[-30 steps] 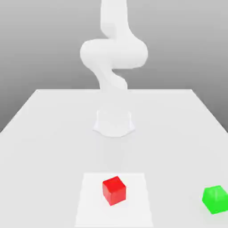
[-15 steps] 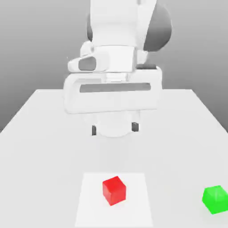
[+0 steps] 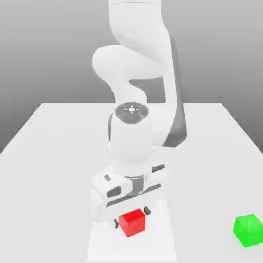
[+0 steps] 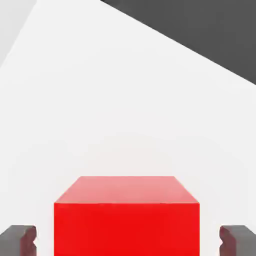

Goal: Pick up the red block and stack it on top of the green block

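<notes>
The red block [image 3: 132,222] sat flat on a paler square patch [image 3: 102,241] of the white table [image 3: 46,154], near the front edge in the exterior view. It's a cube, so no real long axis; it was turned a bit, w/ one vertical corner edge facing the camera, top face level. In the hand view the red block [image 4: 126,215] was square-on between the two dark fingertips [image 4: 18,239], one on each side w/ a visible gap, so fingers apart and not touching it. The gripper [image 3: 131,213] was right down over the block, pointing straight down, w/ the white arm [image 3: 132,138] rising behind it. The green block [image 3: 247,229] was well apart, off toward the exterior view's right, also flat on the table & slightly rotated.
</notes>
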{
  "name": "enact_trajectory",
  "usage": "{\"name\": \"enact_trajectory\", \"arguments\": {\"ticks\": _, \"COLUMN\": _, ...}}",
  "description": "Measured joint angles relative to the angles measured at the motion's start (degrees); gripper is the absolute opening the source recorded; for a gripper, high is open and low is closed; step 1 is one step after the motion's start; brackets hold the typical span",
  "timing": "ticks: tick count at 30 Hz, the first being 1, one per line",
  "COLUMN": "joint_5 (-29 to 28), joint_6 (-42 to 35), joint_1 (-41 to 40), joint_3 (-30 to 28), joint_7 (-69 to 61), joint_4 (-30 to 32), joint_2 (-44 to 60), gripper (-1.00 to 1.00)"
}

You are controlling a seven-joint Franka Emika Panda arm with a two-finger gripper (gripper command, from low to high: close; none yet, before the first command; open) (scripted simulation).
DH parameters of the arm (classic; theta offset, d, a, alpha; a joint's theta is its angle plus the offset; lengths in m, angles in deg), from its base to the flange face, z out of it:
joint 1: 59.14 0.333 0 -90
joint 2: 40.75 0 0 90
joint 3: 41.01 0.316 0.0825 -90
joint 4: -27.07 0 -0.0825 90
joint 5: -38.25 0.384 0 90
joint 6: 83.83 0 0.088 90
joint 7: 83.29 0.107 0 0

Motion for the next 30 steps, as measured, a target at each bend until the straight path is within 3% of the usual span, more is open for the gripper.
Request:
{"name": "enact_trajectory", "arguments": {"ticks": 4, "joint_5": -0.13, "joint_6": 0.00, "joint_1": -0.13, "joint_3": 0.12, "joint_7": 0.10, "joint_4": 0.00, "joint_2": 0.05, "gripper": -1.00}}
{"name": "enact_trajectory", "arguments": {"ticks": 10, "joint_5": -2.96, "joint_6": -9.32, "joint_1": 0.86, "joint_3": -1.17, "joint_7": 2.40, "joint_4": 1.42, "joint_2": -10.72, "gripper": -1.00}}
{"name": "enact_trajectory", "arguments": {"ticks": 22, "joint_5": -6.66, "joint_6": -21.81, "joint_1": 20.03, "joint_3": 10.74, "joint_7": 28.09, "joint_4": -17.15, "joint_2": -4.47, "gripper": -1.00}}
{"name": "enact_trajectory", "arguments": {"ticks": 26, "joint_5": -8.82, "joint_6": -16.50, "joint_1": 22.52, "joint_3": 10.28, "joint_7": 31.41, "joint_4": -18.90, "joint_2": 2.56, "gripper": -1.00}}
{"name": "enact_trajectory", "arguments": {"ticks": 27, "joint_5": -9.27, "joint_6": -15.12, "joint_1": 22.82, "joint_3": 9.99, "joint_7": 31.80, "joint_4": -19.02, "joint_2": 4.08, "gripper": 1.00}}
{"name": "enact_trajectory", "arguments": {"ticks": 30, "joint_5": -9.27, "joint_6": -15.12, "joint_1": 22.82, "joint_3": 9.99, "joint_7": 31.80, "joint_4": -19.02, "joint_2": 4.08, "gripper": 1.00}}
